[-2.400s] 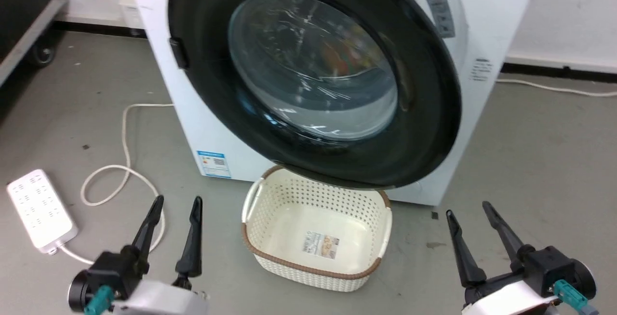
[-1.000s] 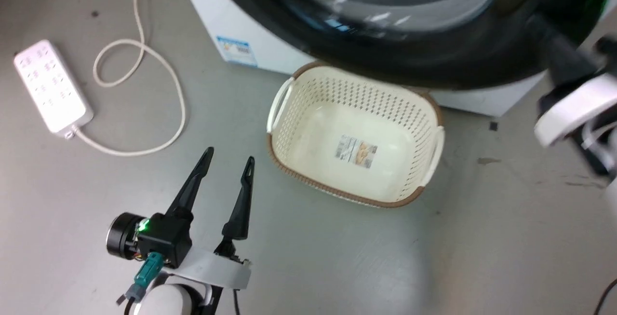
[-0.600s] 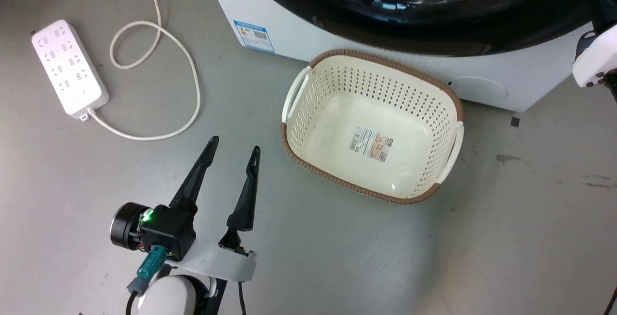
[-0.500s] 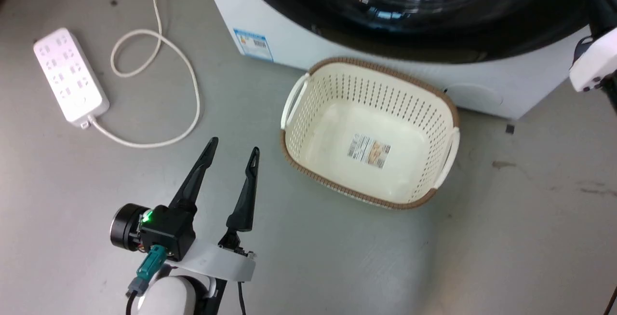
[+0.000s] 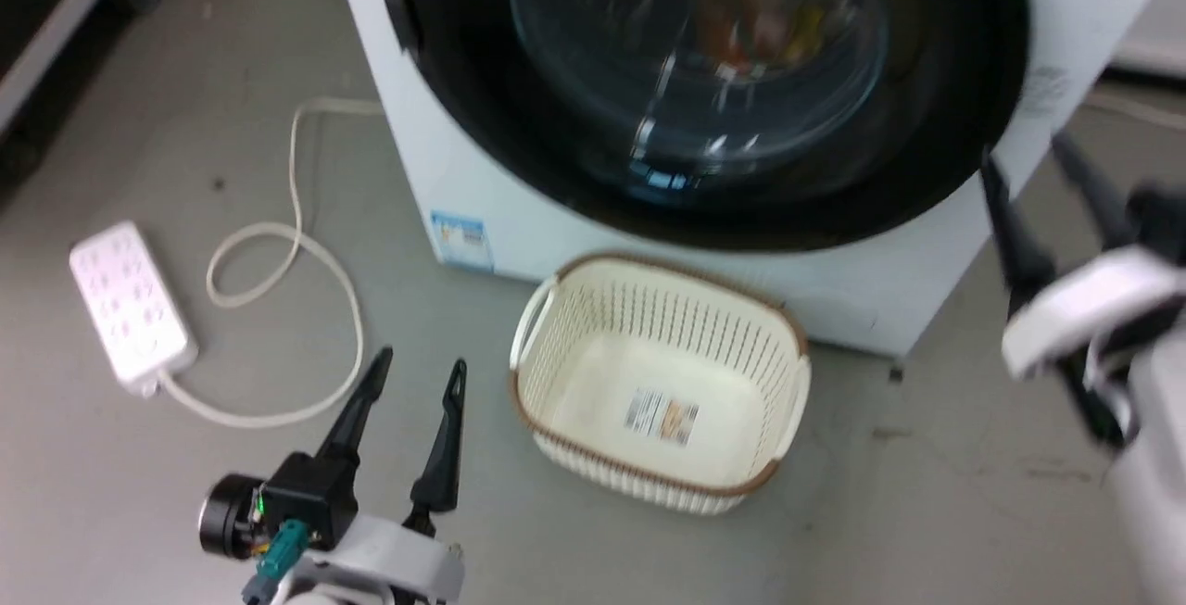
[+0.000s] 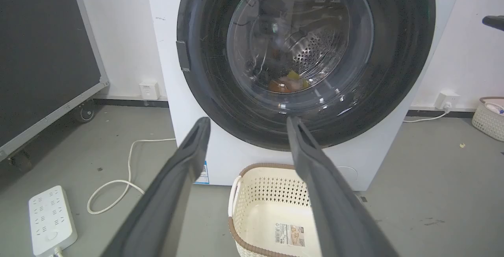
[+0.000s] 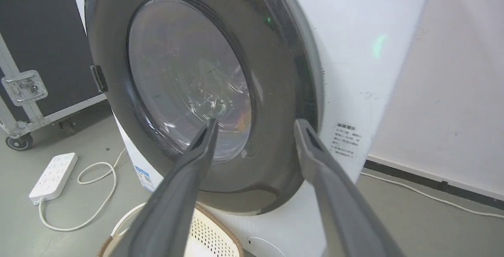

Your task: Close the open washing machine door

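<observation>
**Head view.** The washing machine door lies against the front of the washing machine, at the top of the view. Latch engagement cannot be determined. A cream basket stands on the floor just below the door. The left end effector is over the floor left of the basket, fingers spread, empty. The right end effector is blurred, near the machine's lower right corner, fingers spread, empty. A power strip lies on the floor at left.

**Left wrist view.** The spread fingers frame the door's lower rim without touching it. Coloured items show through the glass, inside the drum.

**Right wrist view.** Seen obliquely, the door rim sits close against the white front. The fingers are apart and clear of the door.
</observation>
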